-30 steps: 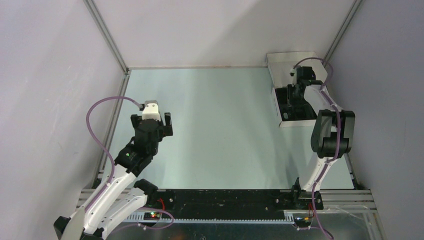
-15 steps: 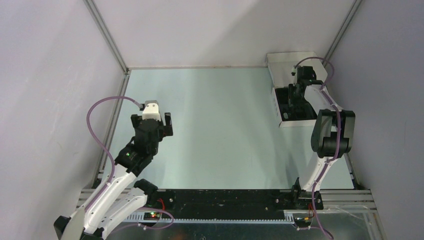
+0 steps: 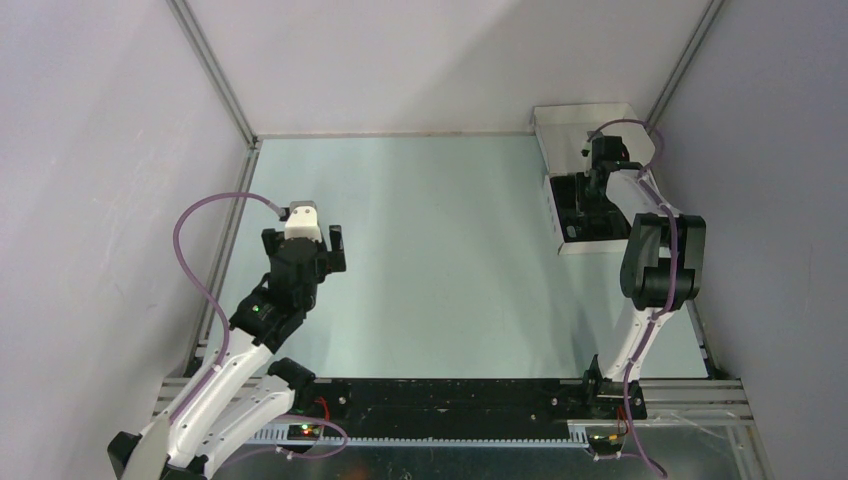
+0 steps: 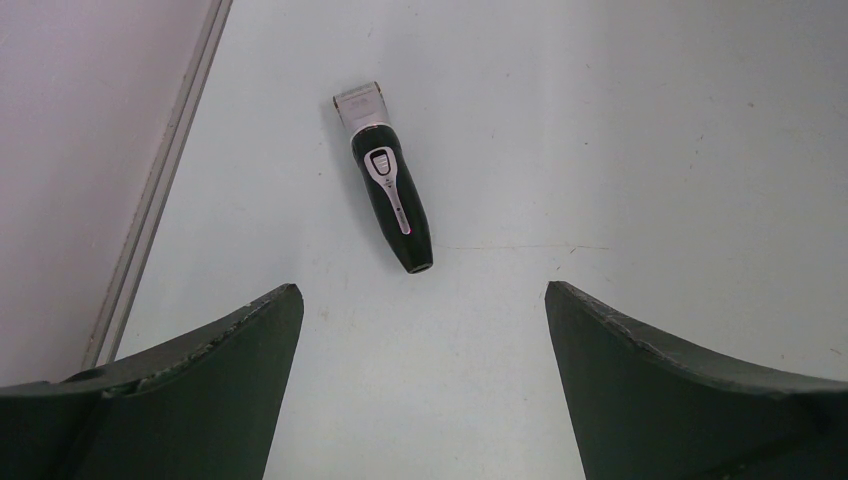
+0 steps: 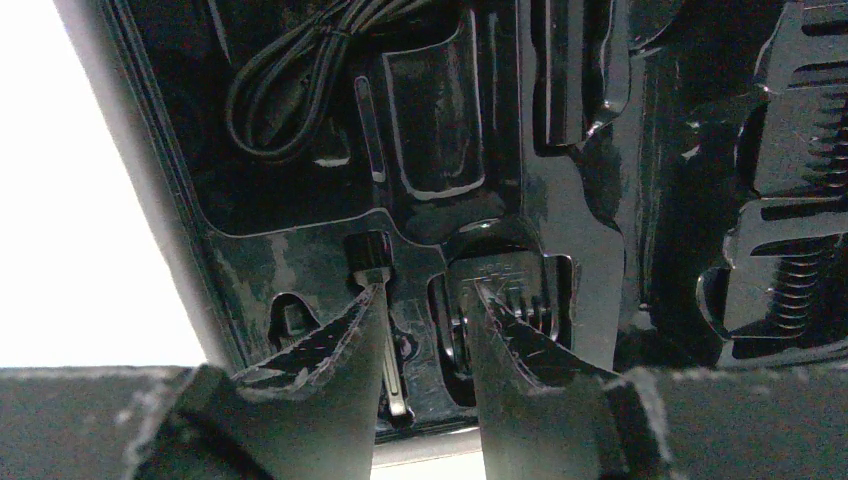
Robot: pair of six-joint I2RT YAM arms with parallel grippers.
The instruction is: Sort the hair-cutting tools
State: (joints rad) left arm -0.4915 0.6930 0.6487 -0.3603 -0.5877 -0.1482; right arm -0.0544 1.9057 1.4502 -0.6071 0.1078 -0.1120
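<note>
Clipper (image 4: 392, 196) seen only by left wrist; left claw (image 4: 422, 292) wide apart; right claw (image 5: 428, 296): partly apart.

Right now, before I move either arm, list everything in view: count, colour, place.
hair clipper: 1, black and silver-grey, flat on the table ahead of the left gripper
coiled cable: 1, black, in a tray recess
stick brush: 1, thin, black head and silvery stem, in the tray
comb attachments: at least 3, black, in tray slots
tray: 1, glossy black, inside the box
box: 1, white, far right corner
table: 1, pale blue-green
left gripper: 1, dark fingers, open above the table
right gripper: 1, dark fingers, partly apart over the tray; unclear whether it grips anything
</note>
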